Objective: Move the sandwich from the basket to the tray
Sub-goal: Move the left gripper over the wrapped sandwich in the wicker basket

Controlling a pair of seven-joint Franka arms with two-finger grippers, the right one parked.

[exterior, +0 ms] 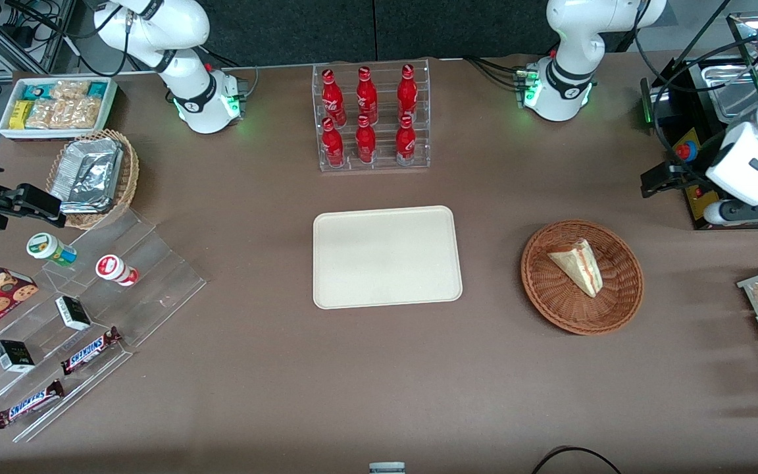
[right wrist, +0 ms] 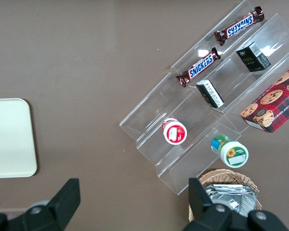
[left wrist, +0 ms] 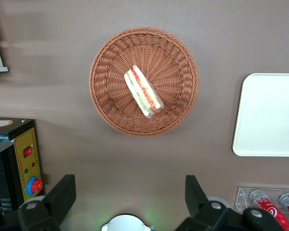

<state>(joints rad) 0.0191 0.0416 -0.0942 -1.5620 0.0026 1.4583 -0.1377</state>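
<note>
Currently gripper (left wrist: 127, 192) raised near table's working-arm edge, fingers (left wrist: 62, 192) spread open, empty. Sandwich (exterior: 577, 264) lying intact in basket (exterior: 619, 299); tray (exterior: 387, 257) bare.

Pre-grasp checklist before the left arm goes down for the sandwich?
1. Triangular white-bread sandwich lies inside round reddish-brown wicker basket, unobstructed: ok.
2. Left gripper open, empty: ok.
3. Gripper over the sandwich: not ok; it hangs high above bare table beside the basket, on the side farther from the front camera.
4. Flat cream rectangular tray bare, ready to receive: ok.
5. Table between basket and tray free of objects: ok.
6. Sandwich wrapped or loose: wrapped.
</note>
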